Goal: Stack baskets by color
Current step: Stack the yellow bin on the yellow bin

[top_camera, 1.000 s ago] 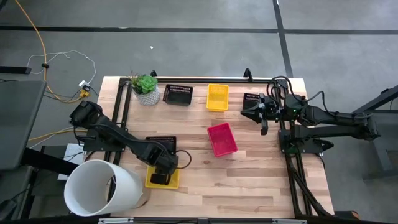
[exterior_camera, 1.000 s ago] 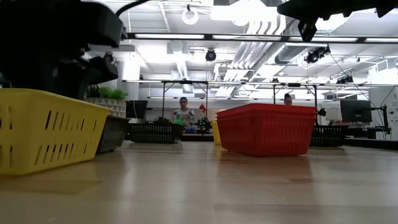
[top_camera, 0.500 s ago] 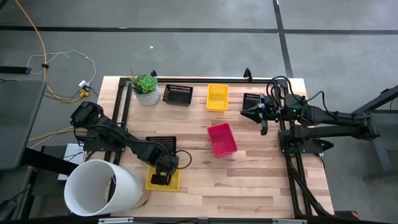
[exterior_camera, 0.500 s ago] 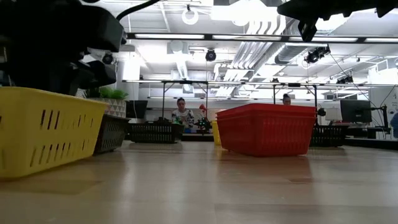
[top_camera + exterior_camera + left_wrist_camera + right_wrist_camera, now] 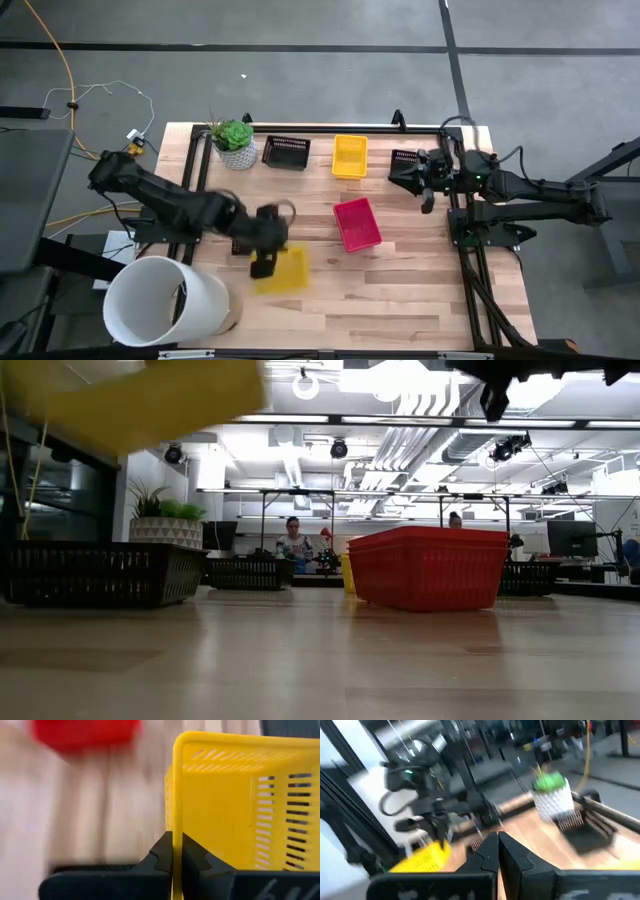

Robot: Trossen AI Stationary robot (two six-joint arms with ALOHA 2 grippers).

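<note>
- Your yellow basket [image 5: 281, 270] hangs clear of the table, pinched by one wall between the closed fingers of the left gripper [image 5: 262, 263]; the left wrist view shows that wall [image 5: 176, 790] clamped edge-on.
- A second ago it sat on the wood at the near left; now it is lifted and shifted right, uncovering the black basket [image 5: 98, 574] behind it in the low view.
- The red basket [image 5: 356, 222] sits mid-table, unmoved.
- Along the far edge you have a black basket [image 5: 286, 151], a second yellow basket [image 5: 350, 156] and the potted plant [image 5: 235, 143].
- Your right gripper [image 5: 398, 178] waits shut at the far right, over another black basket [image 5: 405, 158].
- The white cylinder [image 5: 165, 303] lies near left.
</note>
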